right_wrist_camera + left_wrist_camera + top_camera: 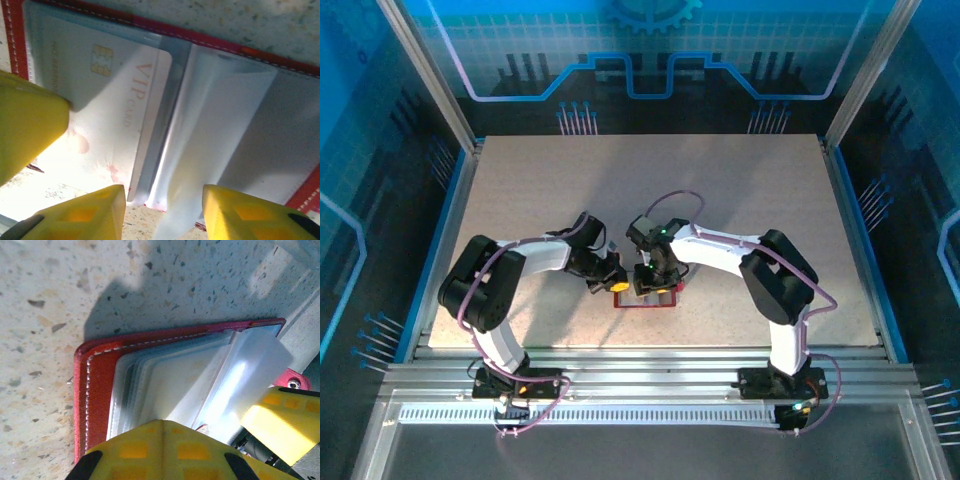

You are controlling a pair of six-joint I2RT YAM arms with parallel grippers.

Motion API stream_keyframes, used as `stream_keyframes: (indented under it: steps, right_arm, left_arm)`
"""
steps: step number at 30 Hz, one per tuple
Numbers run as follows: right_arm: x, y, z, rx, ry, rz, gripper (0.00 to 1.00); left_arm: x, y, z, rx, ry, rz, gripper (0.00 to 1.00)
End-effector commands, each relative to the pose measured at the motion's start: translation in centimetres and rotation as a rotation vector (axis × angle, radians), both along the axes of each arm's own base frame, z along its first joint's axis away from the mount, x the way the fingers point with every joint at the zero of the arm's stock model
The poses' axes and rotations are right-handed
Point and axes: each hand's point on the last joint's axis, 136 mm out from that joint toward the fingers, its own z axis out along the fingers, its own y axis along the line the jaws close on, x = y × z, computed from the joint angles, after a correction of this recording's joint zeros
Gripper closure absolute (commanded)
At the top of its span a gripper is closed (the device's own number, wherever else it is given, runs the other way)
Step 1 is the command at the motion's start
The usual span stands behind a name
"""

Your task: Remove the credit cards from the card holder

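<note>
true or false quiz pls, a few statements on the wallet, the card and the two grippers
1. The wallet lies open on the table. True.
2. The wallet's cover is blue. False: it is red.
3. A pale card reads VIP. True.
4. The right gripper is shut tight. False: its fingers stand apart.
5. The left gripper hangs far from the wallet. False: it is right at the wallet.
</note>
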Motion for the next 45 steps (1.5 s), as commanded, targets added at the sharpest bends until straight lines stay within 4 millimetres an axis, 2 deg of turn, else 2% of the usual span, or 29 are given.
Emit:
stream_keyframes:
  steps: [1,13,17,23,31,37,45]
  right_arm:
    - [-0.1,-0.8,1.8,-0.033,-0.040,-0.009,0.55]
    - [0.5,-3.5,2.7,-0.085,-0.075,-0.027,0.55]
    - [0.5,-3.7,2.9,-0.078,-0.079,-0.031,0.56]
    - [0.8,-3.7,3.6,-0.063,-0.096,-0.038,0.57]
    - [0.8,-1.1,3.4,0.146,-0.039,-0.072,0.60]
    - [0.3,1.8,3.2,0.413,0.048,-0.109,0.66]
    - [0.6,3.3,2.7,0.623,0.115,-0.167,0.71]
  left_arm:
    - [-0.3,-0.2,0.0,0.009,0.016,-0.020,1.00]
    - [1.4,-1.1,2.4,-0.033,-0.044,-0.027,1.00]
    - [1.8,-1.5,3.1,-0.048,-0.054,-0.032,1.00]
    - [1.9,-1.6,3.0,-0.051,-0.048,-0.032,1.00]
    - [1.4,-1.8,2.8,-0.051,-0.043,-0.046,1.00]
    - [1.0,-1.5,2.4,-0.034,-0.047,-0.050,1.00]
    - [0.3,-1.2,2.3,-0.031,-0.051,-0.050,1.00]
